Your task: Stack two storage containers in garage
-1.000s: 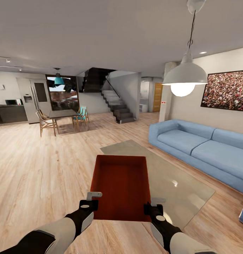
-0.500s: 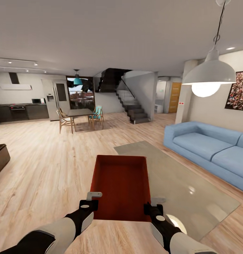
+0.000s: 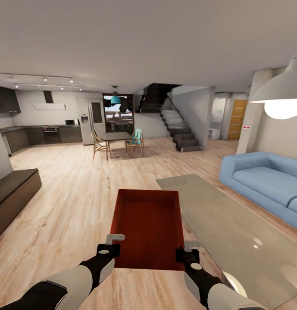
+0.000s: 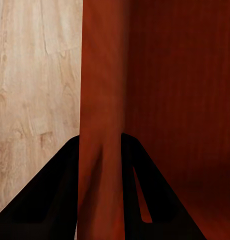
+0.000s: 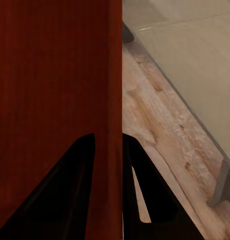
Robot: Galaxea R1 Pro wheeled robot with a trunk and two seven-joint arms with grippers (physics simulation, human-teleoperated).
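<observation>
I am in the living room, on light wood planks (image 3: 66, 206). One red-orange storage container (image 3: 148, 228), open-topped and empty, hangs level in front of me above the planks. My left gripper (image 3: 114, 243) is shut on its near-left wall, and my right gripper (image 3: 188, 249) is shut on its near-right wall. In the left wrist view the dark fingers of the left gripper (image 4: 100, 150) pinch the container's wall (image 4: 102, 90). The right wrist view shows the right gripper (image 5: 107, 145) clamped the same way on the container's wall (image 5: 55, 75). The garage and its floor are out of view.
A glass coffee table (image 3: 234, 224) lies just right of the container, with a blue sofa (image 3: 269, 181) behind it. A low dark bench (image 3: 12, 196) stands at the left. Farther off are a dining table with chairs (image 3: 118, 140), stairs (image 3: 178, 133), a kitchen (image 3: 45, 133) and a wooden door (image 3: 238, 118).
The whole view has swung left: sofa and lamp slid right, while the kitchen and dark bench came into sight. The container and both grippers keep their places in the picture.
</observation>
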